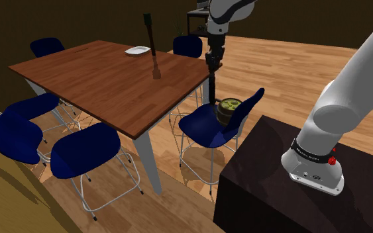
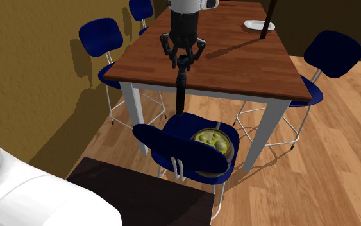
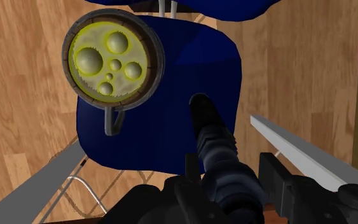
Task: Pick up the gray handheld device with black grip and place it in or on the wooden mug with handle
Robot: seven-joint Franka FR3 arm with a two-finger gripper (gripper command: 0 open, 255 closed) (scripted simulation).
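Two fingers (image 3: pixel 271 178) of the gripper (image 2: pixel 183 58) pinch the dark device (image 2: pixel 181 93), so slide sideways until its tip centres above the mug (image 3: pixel 114 60), then lower.

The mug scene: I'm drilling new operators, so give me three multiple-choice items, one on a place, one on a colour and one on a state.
1. Where does the mug stand?
A) on the table
B) on the blue chair
C) on the floor

2. What colour is the mug's filling?
A) red
B) white
C) yellow-green

3. What is the gripper doing?
A) open and empty
B) shut on the dark device
C) shut on the mug

Answers:
1 B, the mug rests on the chair's seat.
2 C, the wrist view shows a bubbly yellow-green surface inside the rim.
3 B, the gripper clasps the device's top end, and the device hangs above the chair.
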